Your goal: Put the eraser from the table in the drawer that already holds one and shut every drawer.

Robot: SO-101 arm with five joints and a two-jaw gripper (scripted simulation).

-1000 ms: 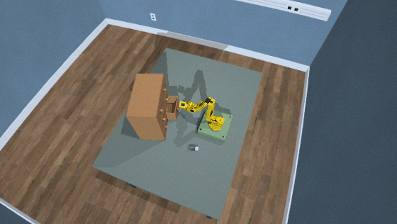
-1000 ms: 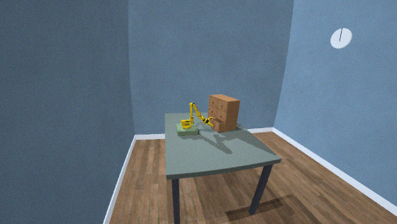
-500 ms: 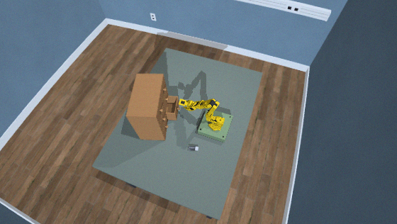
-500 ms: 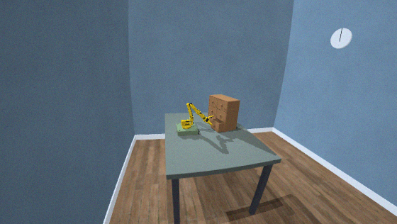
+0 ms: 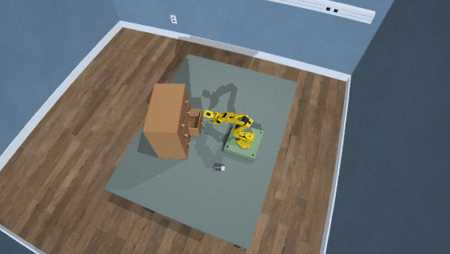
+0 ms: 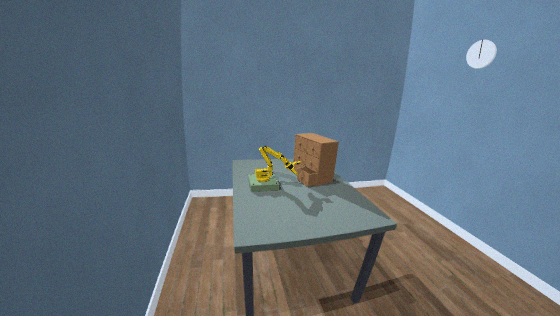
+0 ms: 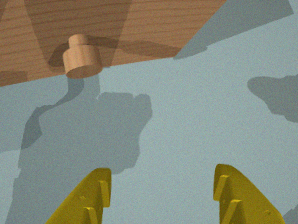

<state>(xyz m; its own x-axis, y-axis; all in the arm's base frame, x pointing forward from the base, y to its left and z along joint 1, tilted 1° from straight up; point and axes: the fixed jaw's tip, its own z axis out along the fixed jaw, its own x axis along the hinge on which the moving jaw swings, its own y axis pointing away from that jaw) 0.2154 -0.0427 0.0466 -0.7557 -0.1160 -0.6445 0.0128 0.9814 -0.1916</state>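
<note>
The eraser (image 5: 218,167), with a dark sleeve and a white end, lies on the table in front of the cabinet. One low drawer (image 5: 195,132) (image 6: 310,178) stands pulled out of the brown cabinet (image 5: 168,108) (image 6: 326,156); its contents cannot be made out. The other drawers look shut. My gripper (image 7: 163,172) (image 6: 297,173) is partly open and empty, close in front of the pulled-out drawer. In the wrist view, a round knob (image 7: 82,61) on a wooden drawer front stands ahead, left of the space between my fingers, not touched by them.
The arm's green base block (image 5: 257,138) (image 6: 264,185) stands on the table (image 5: 201,201) (image 6: 300,225). Several knobs stick out from the cabinet front. Shadows of the arm and cabinet fall across the table.
</note>
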